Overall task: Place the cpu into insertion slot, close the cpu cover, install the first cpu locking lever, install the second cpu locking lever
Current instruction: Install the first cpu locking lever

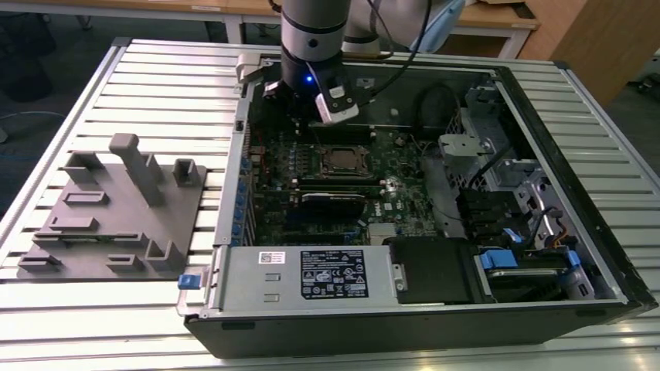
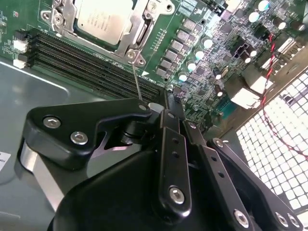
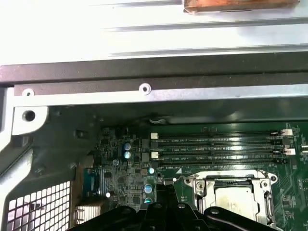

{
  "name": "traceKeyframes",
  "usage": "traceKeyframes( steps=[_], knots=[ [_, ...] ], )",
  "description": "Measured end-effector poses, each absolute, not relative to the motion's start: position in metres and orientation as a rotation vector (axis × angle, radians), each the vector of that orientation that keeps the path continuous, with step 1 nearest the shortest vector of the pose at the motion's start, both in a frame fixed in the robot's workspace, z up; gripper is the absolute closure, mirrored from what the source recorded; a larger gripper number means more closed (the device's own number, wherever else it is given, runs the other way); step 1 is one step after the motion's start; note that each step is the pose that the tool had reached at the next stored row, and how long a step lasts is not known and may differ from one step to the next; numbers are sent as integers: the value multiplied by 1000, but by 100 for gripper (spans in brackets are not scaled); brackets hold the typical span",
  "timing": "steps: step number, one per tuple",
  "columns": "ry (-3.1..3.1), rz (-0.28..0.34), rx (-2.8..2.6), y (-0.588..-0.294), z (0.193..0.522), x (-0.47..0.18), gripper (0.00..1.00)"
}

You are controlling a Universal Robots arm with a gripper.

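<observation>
We find the cpu (image 2: pixel 103 17) seated in the insertion slot (image 1: pixel 324 159), its dull silver top lying flat and level with the socket, so we judge the first step complete. The cpu cover (image 2: pixel 140 30) lies down over the chip in both wrist views, its frame bordering the metal top on all sides that show; we judge the second step done as well. The locking levers are the open item. In the second wrist view one thin locking lever (image 2: pixel 136 81) runs from the corner of the socket beside the memory slots (image 2: pixel 86 62) up to the tip of the gripper (image 2: pixel 156 109), where it meets the black body. It appears raised rather than latched, though we cannot confirm its angle from this view. The second lever we cannot make out, so its condition goes unrecorded. As to the claw, its links converge near the end of the rod, and it stands fully shut, without hold of the lever, but we cannot tell whether it bears against it. In the exterior view the arm hangs inside the computer case (image 1: pixel 577 154), just beyond the socket on the motherboard (image 1: pixel 403 193). A grey fixture (image 1: pixel 113 209) rests on the table (image 1: pixel 154 69), well apart from the work. Our assessment: two steps of four complete — lever work in hand.
</observation>
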State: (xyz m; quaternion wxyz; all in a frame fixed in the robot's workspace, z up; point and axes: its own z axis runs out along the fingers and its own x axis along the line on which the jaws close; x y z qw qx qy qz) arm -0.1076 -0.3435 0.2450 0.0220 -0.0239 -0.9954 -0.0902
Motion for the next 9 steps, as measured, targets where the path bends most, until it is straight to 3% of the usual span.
traceKeyframes(
  steps=[9],
  knots=[
    [-3078, -333, -73, -345, 245, -110, 90]
  ],
)
